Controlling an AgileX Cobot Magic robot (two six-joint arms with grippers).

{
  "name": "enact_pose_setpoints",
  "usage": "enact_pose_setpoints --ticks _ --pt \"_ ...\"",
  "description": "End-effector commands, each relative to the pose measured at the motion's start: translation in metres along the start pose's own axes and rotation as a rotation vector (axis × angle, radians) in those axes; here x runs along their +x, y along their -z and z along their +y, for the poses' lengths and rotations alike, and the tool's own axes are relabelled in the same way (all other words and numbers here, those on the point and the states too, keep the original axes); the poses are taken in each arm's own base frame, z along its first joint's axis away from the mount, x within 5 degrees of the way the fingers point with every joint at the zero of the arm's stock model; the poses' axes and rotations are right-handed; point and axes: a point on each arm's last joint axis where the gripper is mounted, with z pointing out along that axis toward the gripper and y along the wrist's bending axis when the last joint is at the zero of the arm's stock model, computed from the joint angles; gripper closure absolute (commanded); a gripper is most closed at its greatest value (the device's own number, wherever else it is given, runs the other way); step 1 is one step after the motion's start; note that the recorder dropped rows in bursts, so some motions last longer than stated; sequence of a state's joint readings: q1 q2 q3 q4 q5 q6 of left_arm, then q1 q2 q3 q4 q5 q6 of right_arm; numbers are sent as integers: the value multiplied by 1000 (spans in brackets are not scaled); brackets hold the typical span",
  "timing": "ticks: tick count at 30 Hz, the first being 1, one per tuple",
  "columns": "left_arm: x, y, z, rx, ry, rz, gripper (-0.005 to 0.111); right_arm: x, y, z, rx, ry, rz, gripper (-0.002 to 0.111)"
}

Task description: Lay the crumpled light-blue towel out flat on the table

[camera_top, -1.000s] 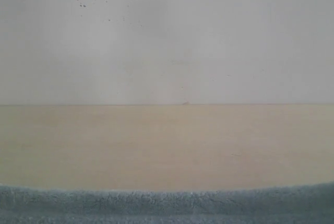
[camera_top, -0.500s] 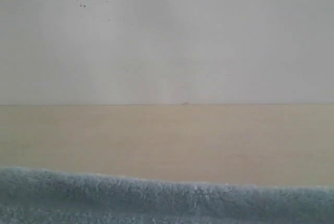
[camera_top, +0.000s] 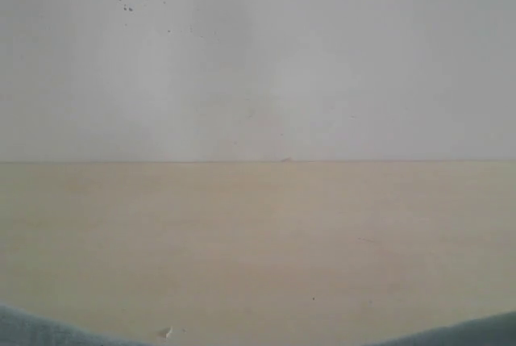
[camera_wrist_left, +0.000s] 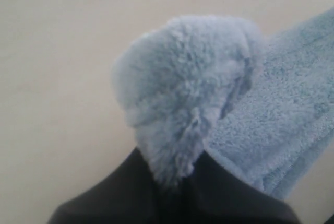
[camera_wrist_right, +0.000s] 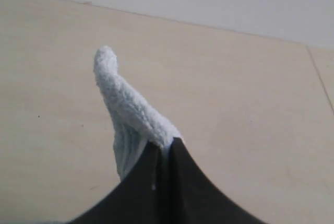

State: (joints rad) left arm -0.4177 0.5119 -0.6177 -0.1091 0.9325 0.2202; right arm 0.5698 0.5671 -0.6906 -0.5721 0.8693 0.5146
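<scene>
Whereas a sec ago the towel (camera_top: 24,333) ran as an unbroken band along the near edge of the ext. view, and half a sec ago rode higher on the left, it now shows only as 2 slivers, one in each near corner. The middle has dropped out of frame. The table (camera_top: 258,233) is bare up to the wall (camera_top: 322,56), save 1 pale fleck (camera_top: 166,332) near the front edge. Judgement: the cloth has been drawn back or lifted clear of this part of the table, so nothing is laid flat here yet and spreading is still to do.

Left wrist view: the left gripper (camera_wrist_left: 175,190) has its dark fingers pressed together on a fluffy bunch of towel (camera_wrist_left: 188,93), which bulges out past the tips. A further stretch w/ a hemmed edge runs away beyond the pinch. Whether that stretch rests on the table or hangs, can't tell.

Right wrist view: the right gripper (camera_wrist_right: 163,153) pinches a narrow twisted end of towel (camera_wrist_right: 130,112), which stands up past the tips above bare table. A slack fold visible just left of it.

Count: 1 towel, 1 table, 2 grippers, each nipping 1 part of the cloth, 1 fleck. Labels not visible in any view. Judgement: both holds look secure enough for a stretch-and-lay, but the left bunch is thick and could slip under tension.
</scene>
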Motion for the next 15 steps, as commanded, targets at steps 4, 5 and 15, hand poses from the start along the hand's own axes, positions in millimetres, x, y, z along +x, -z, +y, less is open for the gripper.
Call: enact_pose_setpoints --ticks 4,5,15 --pt "-31 -59 25 -167 24 -2 102 -22 -97 52 -52 57 21 108" --pt "-34 -69 29 -191 11 9 102 -23 -113 59 -53 69 39 108" --pt "-56 -148 82 -461 51 130 102 -74 -223 108 26 156 49 108"
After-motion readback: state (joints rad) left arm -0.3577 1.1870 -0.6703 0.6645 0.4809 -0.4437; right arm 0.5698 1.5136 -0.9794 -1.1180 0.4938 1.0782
